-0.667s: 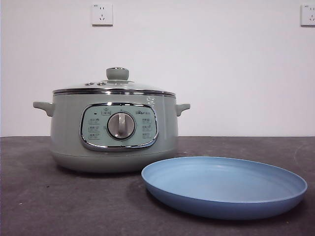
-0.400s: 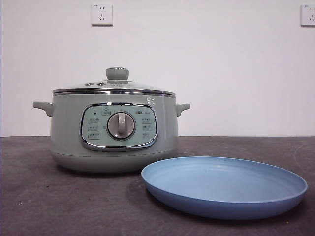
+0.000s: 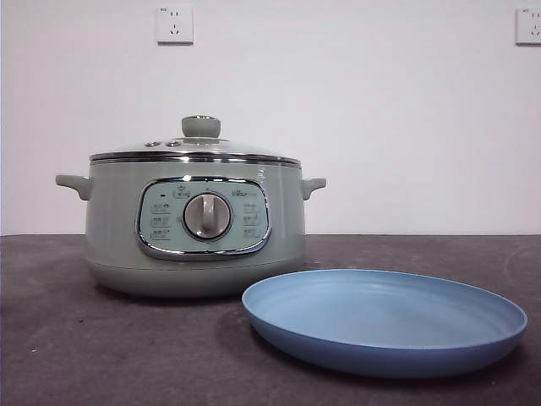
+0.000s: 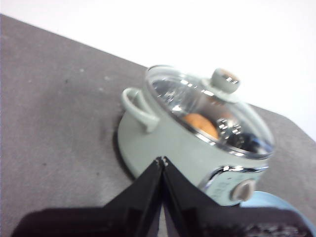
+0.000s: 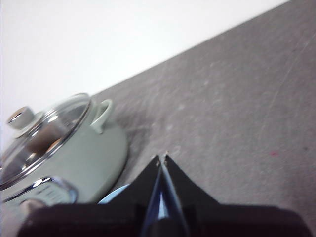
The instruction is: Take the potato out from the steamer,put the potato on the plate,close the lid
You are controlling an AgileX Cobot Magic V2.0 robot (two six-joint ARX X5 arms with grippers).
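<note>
While lid [image 3: 196, 150] is sitting on steamer [image 3: 194, 224] | potato [image 4: 200, 125] inside | plate [image 3: 385, 320] at steamer's 4 o'clock | I'm seeing both fingers' pairs pressed together: left [image 4: 162, 160], right [image 5: 162, 157]

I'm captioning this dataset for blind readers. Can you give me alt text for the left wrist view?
A sage-green steamer sits on a dark table, its glass lid on, an orange potato visible inside. The left gripper, jaws shut, points toward it.

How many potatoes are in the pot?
1 shows: an orange-brown potato under the glass lid inside the steamer. Glare and the pot wall could hide others.
</note>
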